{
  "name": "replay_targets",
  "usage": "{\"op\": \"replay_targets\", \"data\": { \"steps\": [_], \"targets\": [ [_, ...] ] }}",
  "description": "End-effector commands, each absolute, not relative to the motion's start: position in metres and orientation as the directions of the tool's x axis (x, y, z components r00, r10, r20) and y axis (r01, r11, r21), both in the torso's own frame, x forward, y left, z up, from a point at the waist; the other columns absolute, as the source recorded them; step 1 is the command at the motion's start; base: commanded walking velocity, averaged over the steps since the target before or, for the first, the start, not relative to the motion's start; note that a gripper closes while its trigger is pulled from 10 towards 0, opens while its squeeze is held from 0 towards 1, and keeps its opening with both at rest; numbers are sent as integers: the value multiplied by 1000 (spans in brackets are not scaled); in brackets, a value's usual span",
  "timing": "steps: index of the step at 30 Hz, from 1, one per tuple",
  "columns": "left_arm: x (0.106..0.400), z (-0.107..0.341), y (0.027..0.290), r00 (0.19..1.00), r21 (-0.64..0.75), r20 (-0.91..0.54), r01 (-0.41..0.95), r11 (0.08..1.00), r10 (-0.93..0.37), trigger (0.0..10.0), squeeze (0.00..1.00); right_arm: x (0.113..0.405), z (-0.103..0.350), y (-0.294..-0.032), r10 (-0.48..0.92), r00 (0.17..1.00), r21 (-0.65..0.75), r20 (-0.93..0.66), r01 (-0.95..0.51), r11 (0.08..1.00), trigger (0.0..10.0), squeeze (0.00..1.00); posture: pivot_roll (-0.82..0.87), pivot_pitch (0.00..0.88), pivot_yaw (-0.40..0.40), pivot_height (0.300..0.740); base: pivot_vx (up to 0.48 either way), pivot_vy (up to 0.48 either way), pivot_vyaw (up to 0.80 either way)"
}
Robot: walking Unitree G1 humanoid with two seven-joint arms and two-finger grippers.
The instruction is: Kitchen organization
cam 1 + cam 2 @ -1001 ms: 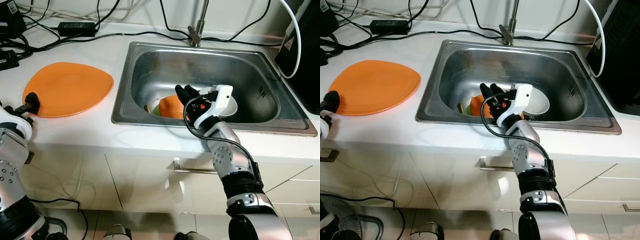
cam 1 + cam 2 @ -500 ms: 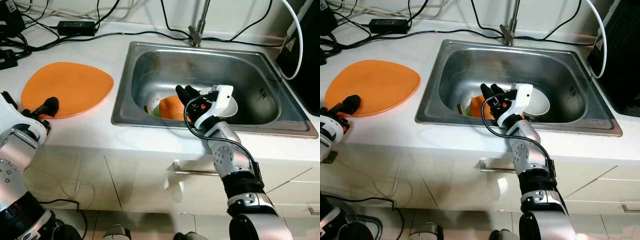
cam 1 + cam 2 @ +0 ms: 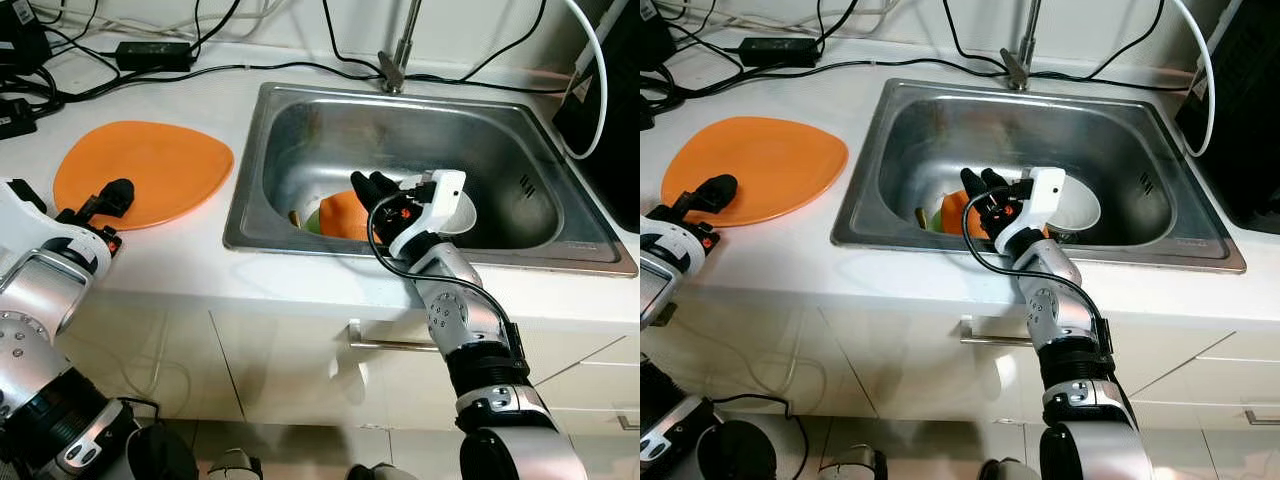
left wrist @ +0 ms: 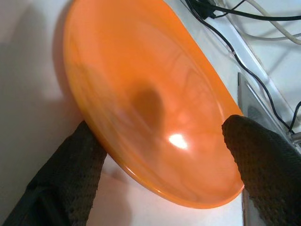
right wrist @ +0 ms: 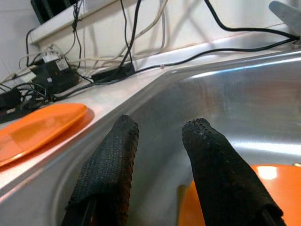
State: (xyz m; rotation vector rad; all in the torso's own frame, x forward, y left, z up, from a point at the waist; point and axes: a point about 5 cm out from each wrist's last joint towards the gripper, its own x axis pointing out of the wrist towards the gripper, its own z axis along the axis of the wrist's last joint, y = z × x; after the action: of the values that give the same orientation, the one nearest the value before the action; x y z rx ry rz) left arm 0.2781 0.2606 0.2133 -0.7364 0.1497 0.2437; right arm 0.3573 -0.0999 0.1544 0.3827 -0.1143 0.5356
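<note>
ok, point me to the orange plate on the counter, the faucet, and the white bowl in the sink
orange plate [image 3: 150,180]: left eye view, middle of its face.
faucet [image 3: 398,55]: left eye view, upright stem at the base.
white bowl [image 3: 1080,212]: right eye view, inner wall right of the wrist.

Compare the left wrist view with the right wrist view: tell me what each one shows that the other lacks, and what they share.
Left wrist view: the left pincer, open, its black fingers either side of the near rim of the orange plate on the white counter.

Right wrist view: the right pincer, open, over the steel sink, with an orange dish below its fingers and a power adapter on the counter behind.

Shared: the orange plate, seen at the far edge of the right wrist view, black cables, and part of the sink rim.
</note>
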Motion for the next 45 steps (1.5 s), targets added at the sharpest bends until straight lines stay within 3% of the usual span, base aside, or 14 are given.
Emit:
{"op": "replay_targets", "data": {
  "steps": [1, 9, 16, 27, 31, 36, 45],
  "targets": [
    [282, 206, 255, 954, -658, -265, -284, 697, 140, 10000, 0, 365, 166, -100, 479, 856, 274, 196, -517, 811, 10000, 0, 107, 94, -54, 718, 0, 0, 0],
    [284, 197, 249, 945, -634, -301, -297, 714, 126, 10000, 0, 377, 208, -72, 540, 794, 174, 280, -595, 785, 10000, 0, 112, 85, -62, 718, 0, 0, 0],
    [287, 185, 239, 932, -626, -355, -299, 721, 79, 10000, 0, 377, 205, -65, 552, 789, 173, 271, -604, 778, 10000, 0, 114, 85, -60, 718, 0, 0, 0],
    [301, 180, 222, 944, -727, -326, -289, 622, 57, 10000, 0, 377, 198, -75, 535, 805, 181, 254, -583, 792, 10000, 0, 98, 86, -54, 718, 0, 0, 0],
    [308, 187, 222, 950, -727, -308, -271, 631, 53, 10000, 0, 376, 194, -81, 517, 819, 206, 249, -567, 798, 10000, 0, 99, 87, -51, 718, 0, 0, 0],
    [315, 188, 222, 937, -647, -348, -271, 713, 40, 10000, 0, 372, 173, -95, 468, 861, 212, 199, -504, 837, 10000, 0, 92, 85, -38, 718, 0, 0, 0],
    [322, 181, 223, 922, -667, -386, -293, 685, 18, 10000, 0, 367, 162, -107, 430, 886, 226, 173, -461, 858, 10000, 0, 82, 84, -12, 718, 0, 0, 0]
  ]
}}
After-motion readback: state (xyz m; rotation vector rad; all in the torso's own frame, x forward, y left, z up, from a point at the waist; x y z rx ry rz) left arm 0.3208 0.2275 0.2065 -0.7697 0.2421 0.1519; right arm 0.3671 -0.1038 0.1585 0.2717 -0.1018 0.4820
